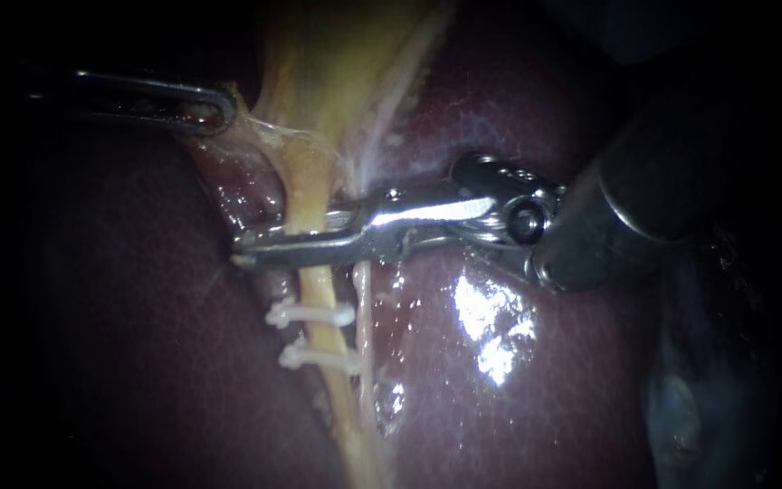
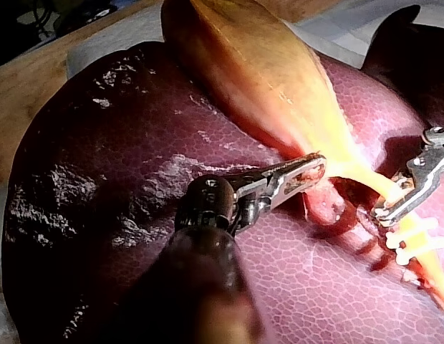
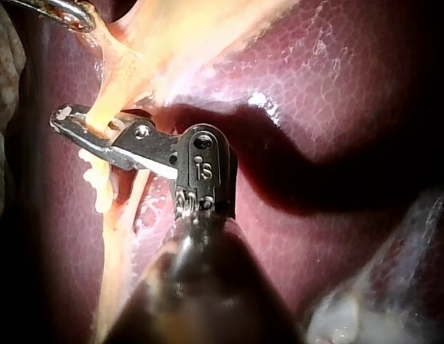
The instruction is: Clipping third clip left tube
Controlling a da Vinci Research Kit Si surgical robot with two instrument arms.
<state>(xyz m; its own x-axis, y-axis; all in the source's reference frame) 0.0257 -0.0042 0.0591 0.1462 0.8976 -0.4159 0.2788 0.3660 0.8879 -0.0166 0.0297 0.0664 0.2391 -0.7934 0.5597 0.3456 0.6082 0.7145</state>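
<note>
Clipping: right instrument pincer clamped on left tube above two clips, left instrument gripping gallbladder; next likely release.

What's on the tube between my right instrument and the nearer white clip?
Only a short bare stretch of the yellow tube, nothing else: the right instrument crosses it just above the nearer clip. The endoscope view shows this best.

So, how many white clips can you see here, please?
2: one white clip just below the right instrument, shut on the pale yellow tube; another below it. A third may be hidden.
</note>
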